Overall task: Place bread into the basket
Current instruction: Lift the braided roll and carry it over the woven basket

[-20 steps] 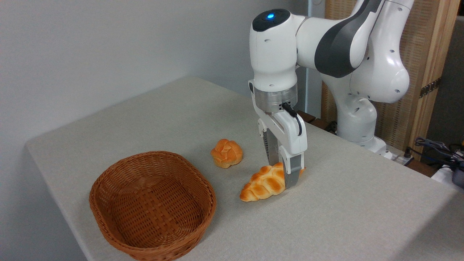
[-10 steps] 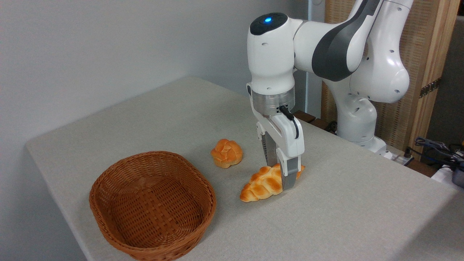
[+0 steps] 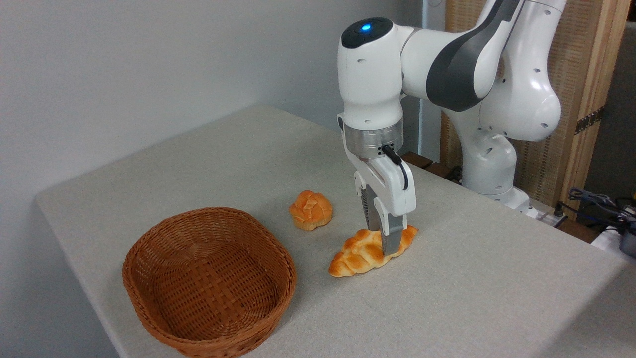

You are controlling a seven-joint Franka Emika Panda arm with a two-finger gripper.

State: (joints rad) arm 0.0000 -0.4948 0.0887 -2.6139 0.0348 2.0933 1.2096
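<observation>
The bread (image 3: 355, 256), a braided golden loaf, lies on the table to the right of the brown wicker basket (image 3: 290, 278), which holds nothing. My gripper (image 3: 381, 239) points straight down over the loaf's right half. Its front finger (image 3: 390, 241) presses against the loaf's near side, and the other finger stands behind the loaf. The jaws look closed on the bread, which still rests on the table.
A small round knotted bun (image 3: 310, 210) sits behind the loaf, between it and the basket's far end. The table's left edge runs close beside the basket. Cables and a wooden screen (image 3: 576, 99) stand at the right, behind the arm's base.
The gripper slid a little left along the loaf toward its middle, and its fingers drew together onto it. The loaf, bun and basket have not moved.
</observation>
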